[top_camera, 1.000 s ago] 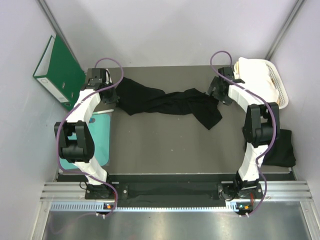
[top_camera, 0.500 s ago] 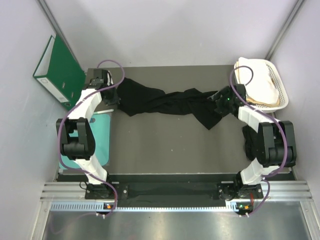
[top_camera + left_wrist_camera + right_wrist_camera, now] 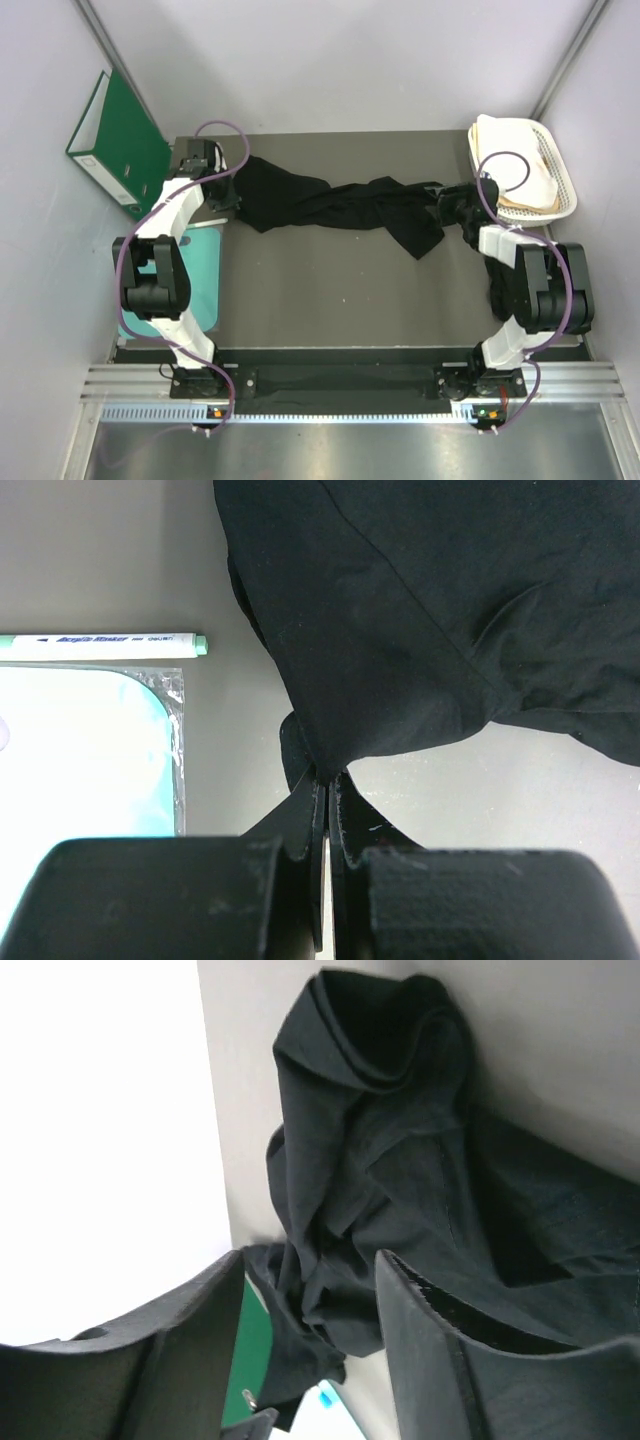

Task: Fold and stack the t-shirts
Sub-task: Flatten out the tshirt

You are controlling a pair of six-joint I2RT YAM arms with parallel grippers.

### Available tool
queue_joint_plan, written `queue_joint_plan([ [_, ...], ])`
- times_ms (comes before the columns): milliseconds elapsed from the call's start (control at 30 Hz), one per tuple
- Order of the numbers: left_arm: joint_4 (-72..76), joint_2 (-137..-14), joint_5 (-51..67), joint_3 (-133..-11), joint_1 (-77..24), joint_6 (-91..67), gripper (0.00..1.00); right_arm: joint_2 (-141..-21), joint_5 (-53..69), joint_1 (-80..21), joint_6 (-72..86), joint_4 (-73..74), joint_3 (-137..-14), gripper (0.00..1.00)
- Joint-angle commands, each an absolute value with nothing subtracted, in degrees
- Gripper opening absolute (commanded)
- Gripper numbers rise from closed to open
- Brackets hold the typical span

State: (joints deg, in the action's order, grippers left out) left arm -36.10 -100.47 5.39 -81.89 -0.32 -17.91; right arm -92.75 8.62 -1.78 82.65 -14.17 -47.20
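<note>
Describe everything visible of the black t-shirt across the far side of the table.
The black t-shirt is plain, soft cloth, unfolded and bunched into a wrinkled band lying on the table, with one flap trailing nearward at its right end. The left gripper is shut on its left edge; the right gripper straddles the bunched right end, jaws apart.

White marker [image 3: 100,644]: dark print along barrel, too blurred to read. No other text legible.

Grey table [image 3: 330,290] under black t-shirt [image 3: 320,205], teal mat [image 3: 205,270], white basket [image 3: 563,180].
</note>
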Motion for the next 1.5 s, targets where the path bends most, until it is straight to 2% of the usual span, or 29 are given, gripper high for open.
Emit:
queue_joint_plan([
  [0, -34.7, -99.1, 5.7, -81.7, -0.4, -17.1, 0.0, -93.3, 7.6, -0.4, 86.4, -17.7, -46.5, 0.51],
  [433, -34.9, -99.3, 5.6, -82.3, -0.4, -16.8, 0.0, -99.5, 9.3, -0.4, 99.3, -32.0, -37.3, 0.43],
  [1300, -35.3, -99.5, 4.2, -81.9, -0.4, -16.4, 0.0, -101.5, 9.8, -0.4, 99.1, -32.7, -43.7, 0.41],
  [1467, -35.2, -99.6, 4.4, -81.8, -0.4, -16.4, 0.0, -102.5, 9.5, 2.5, 99.3, -32.8, -43.9, 0.4],
])
